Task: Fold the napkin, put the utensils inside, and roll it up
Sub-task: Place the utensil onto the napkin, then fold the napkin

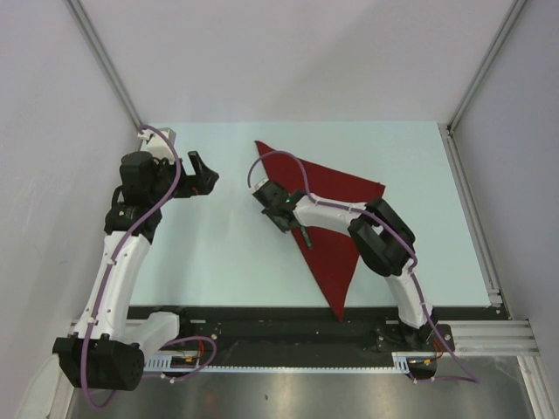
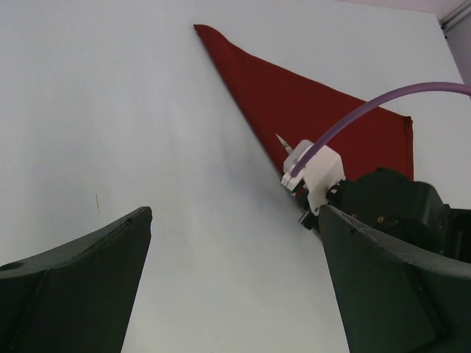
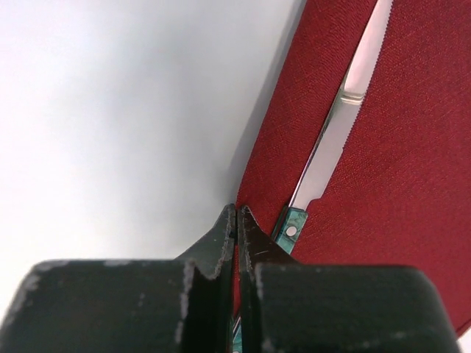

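The dark red napkin (image 1: 349, 188) lies folded into a triangle at the table's middle right; it also shows in the left wrist view (image 2: 316, 110) and the right wrist view (image 3: 412, 184). The knife (image 3: 335, 140), with a teal handle, lies on the napkin along its left edge, its handle running under my right gripper; its tip shows in the left wrist view (image 2: 282, 142) and its handle end in the top view (image 1: 306, 237). My right gripper (image 3: 237, 213) (image 1: 269, 194) is shut, its tips pinching the napkin's left edge beside the knife. My left gripper (image 1: 205, 175) (image 2: 235, 279) is open and empty, above bare table left of the napkin.
The pale table (image 1: 210, 253) has a metal rail along its right side (image 1: 476, 218) and a black strip along its near edge (image 1: 288, 314). Grey walls close in at the left, right and back. My right arm's purple cable (image 2: 368, 110) arcs over the napkin.
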`<control>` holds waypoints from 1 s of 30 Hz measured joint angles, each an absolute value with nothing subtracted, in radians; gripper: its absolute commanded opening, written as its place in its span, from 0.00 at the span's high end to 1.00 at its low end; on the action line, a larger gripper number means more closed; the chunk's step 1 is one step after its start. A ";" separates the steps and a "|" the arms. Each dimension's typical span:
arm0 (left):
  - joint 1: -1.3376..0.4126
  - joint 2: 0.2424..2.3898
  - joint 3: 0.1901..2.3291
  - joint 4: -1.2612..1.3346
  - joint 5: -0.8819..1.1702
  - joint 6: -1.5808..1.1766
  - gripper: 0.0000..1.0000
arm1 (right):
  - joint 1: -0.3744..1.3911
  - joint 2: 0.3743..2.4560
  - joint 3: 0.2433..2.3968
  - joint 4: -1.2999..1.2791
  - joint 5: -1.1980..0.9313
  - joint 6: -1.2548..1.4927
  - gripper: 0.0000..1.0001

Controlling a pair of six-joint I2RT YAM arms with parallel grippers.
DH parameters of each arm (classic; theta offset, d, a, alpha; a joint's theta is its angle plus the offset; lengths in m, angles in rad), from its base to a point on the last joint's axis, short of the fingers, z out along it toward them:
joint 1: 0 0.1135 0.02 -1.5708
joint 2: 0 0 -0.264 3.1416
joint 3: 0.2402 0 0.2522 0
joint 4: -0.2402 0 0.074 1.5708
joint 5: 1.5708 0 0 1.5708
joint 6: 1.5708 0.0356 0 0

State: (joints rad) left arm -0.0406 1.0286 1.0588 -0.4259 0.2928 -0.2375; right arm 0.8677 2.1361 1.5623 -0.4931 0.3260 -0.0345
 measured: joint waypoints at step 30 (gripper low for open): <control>-0.039 1.095 1.035 -0.392 0.338 -0.273 0.00 | 1.372 1.749 1.159 -0.976 0.471 0.822 0.42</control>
State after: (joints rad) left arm -0.0395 1.0954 1.0351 -0.3923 0.3378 -0.2733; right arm 1.3720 1.7489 1.1595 -0.9764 0.4706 0.8215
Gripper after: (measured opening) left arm 0.996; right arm 0.571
